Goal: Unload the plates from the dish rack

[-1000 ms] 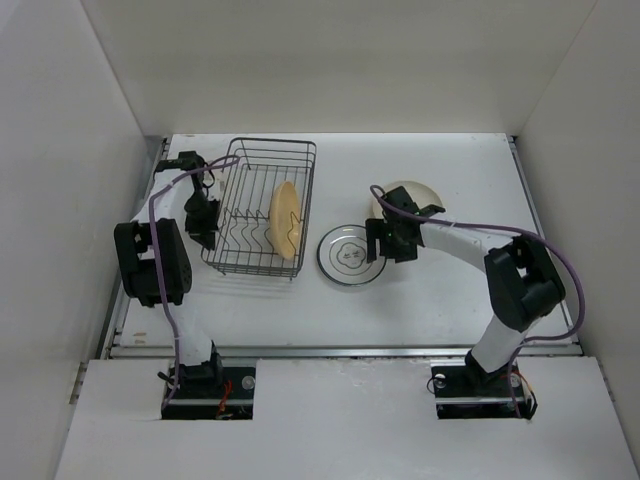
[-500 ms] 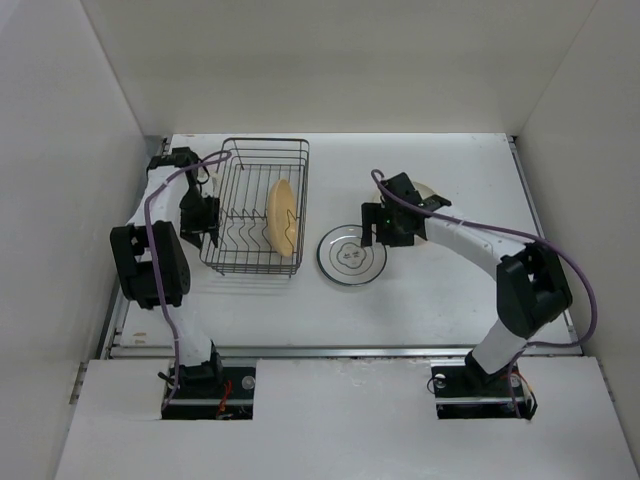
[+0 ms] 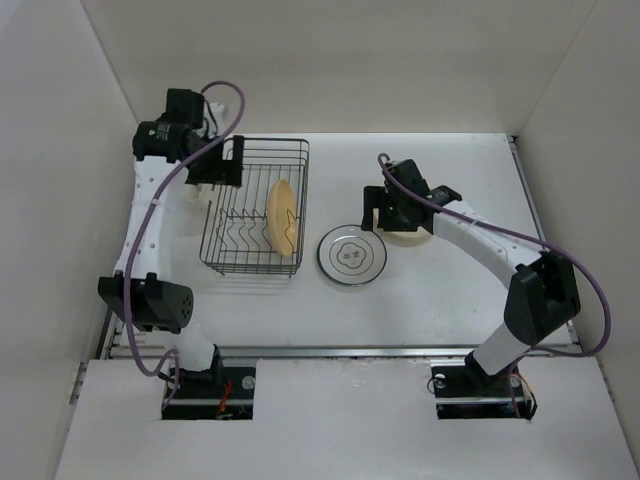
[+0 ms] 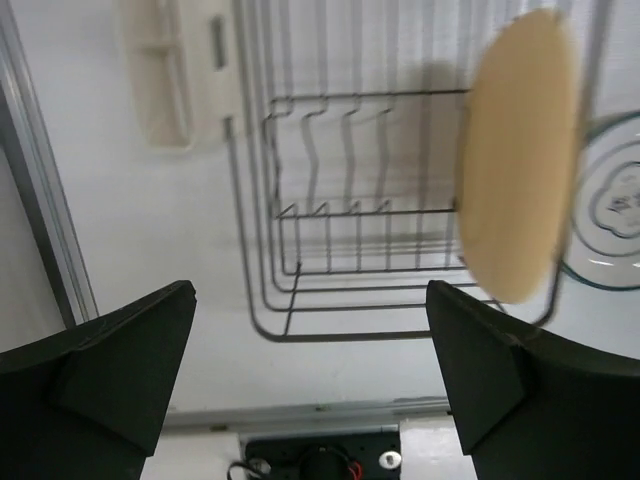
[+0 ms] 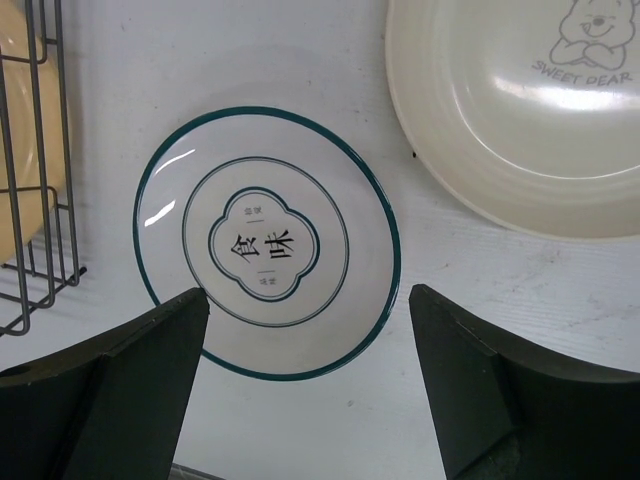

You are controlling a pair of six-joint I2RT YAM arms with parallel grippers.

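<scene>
The dish rack (image 3: 240, 215) (image 4: 300, 310) is a dark wire basket at the left of the table. One tan plate (image 3: 285, 217) (image 4: 520, 160) stands on edge at the rack's right end. A white plate with a dark rim (image 3: 352, 255) (image 5: 268, 243) lies flat to the right of the rack. Beside it lies a cream plate with a bear print (image 3: 408, 236) (image 5: 530, 100). My left gripper (image 3: 220, 172) (image 4: 310, 390) hangs open, high above the rack's far left corner. My right gripper (image 3: 392, 212) (image 5: 310, 390) is open and empty above the two flat plates.
A flat cream-coloured tray-like piece (image 4: 165, 70) lies on the table against the rack's left side. White walls close in the table on the left, right and back. A metal rail (image 3: 340, 350) runs along the near edge.
My left gripper opened at the rack's left rim and rose up toward the back. The rack shifted slightly left. My right gripper moved back from the white plate over the cream plate.
</scene>
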